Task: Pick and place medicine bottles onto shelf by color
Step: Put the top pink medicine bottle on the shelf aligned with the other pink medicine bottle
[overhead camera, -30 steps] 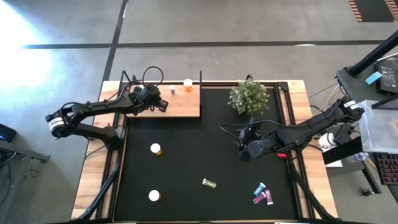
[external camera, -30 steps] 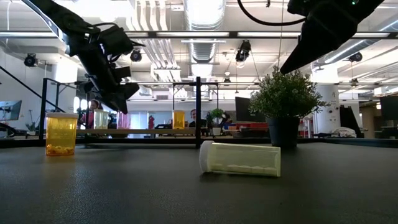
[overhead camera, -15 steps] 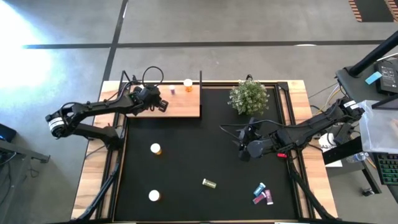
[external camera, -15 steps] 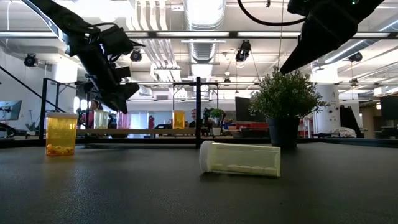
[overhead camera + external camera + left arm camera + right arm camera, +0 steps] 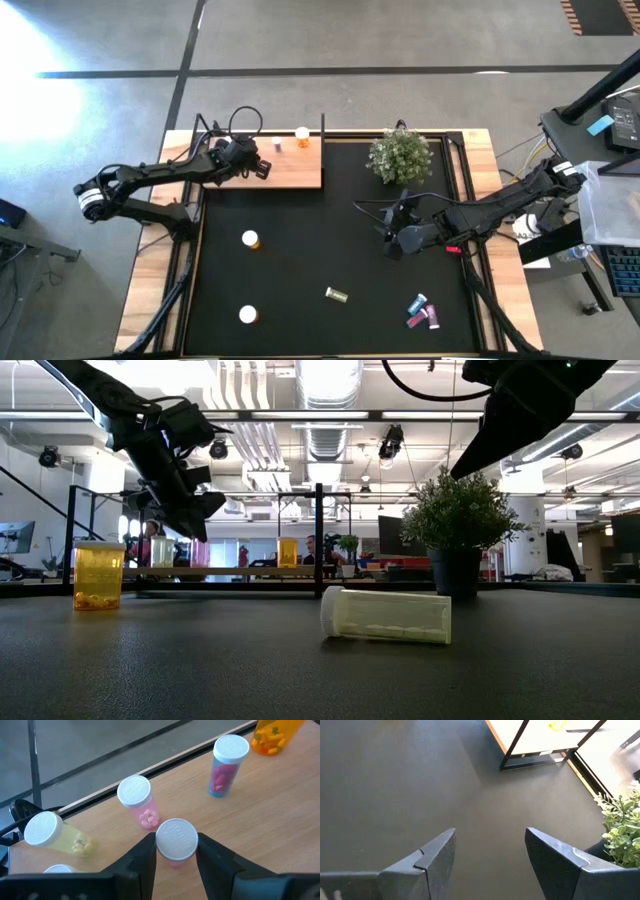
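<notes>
My left gripper (image 5: 262, 168) is over the light-wood shelf (image 5: 290, 172) at the far left, shut on a white-capped pink bottle (image 5: 176, 841). Standing on the shelf board around it are a second pink bottle (image 5: 140, 802), a pink and blue bottle (image 5: 227, 765), an orange bottle (image 5: 272, 735) and a yellowish bottle (image 5: 55, 835). My right gripper (image 5: 392, 236) is open and empty above the black mat, near the plant (image 5: 400, 155). On the mat are two orange bottles (image 5: 250, 240) (image 5: 247, 314), a yellowish bottle (image 5: 336, 295) lying on its side, and a cluster of blue, pink and purple bottles (image 5: 420, 312). My left gripper pinches the pink bottle at its white cap (image 5: 176, 827) between its two fingers (image 5: 145, 860), one on each side. The fingers come from above, pointing down. The bottle stands upright in the hold; I cannot tell whether its base rests on the shelf board.
The shelf's thin black posts (image 5: 322, 128) stand at its edges. The black mat (image 5: 300, 260) has free room in its middle between the scattered bottles. The plant stands at the mat's far right.
</notes>
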Tool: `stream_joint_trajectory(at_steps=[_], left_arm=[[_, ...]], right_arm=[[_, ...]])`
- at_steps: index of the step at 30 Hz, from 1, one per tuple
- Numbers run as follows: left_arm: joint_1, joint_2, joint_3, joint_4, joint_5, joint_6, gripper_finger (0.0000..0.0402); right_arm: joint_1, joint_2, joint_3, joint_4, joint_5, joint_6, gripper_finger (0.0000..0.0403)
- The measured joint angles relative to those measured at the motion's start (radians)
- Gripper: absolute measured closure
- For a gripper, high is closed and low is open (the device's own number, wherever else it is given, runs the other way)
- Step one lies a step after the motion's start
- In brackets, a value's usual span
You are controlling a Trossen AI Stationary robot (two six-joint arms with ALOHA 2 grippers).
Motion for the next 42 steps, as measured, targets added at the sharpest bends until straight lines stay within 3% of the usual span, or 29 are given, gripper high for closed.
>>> stream_joint_trajectory(at_steps=[6, 20, 30, 42], left_arm=[[0.0, 0.002, 0.0, -0.01, -0.049, 0.0, 0.0293], [-0.002, 0.002, -0.003, -0.002, -0.001, -0.025, 0.0293], [-0.001, -0.002, -0.073, 0.115, -0.021, -0.03, 0.0293], [-0.001, -0.002, -0.069, 0.109, -0.02, -0.03, 0.029]], right_arm=[[0.0, 0.0, 0.0, 0.0, 0.0, 0.0, 0.0174], [0.0, 0.0, 0.0, 0.001, 0.0, 0.0, 0.0174], [0.0, 0.0, 0.0, 0.001, 0.0, 0.0, 0.0174], [0.0, 0.0, 0.0, 0.001, 0.0, 0.0, 0.0174]])
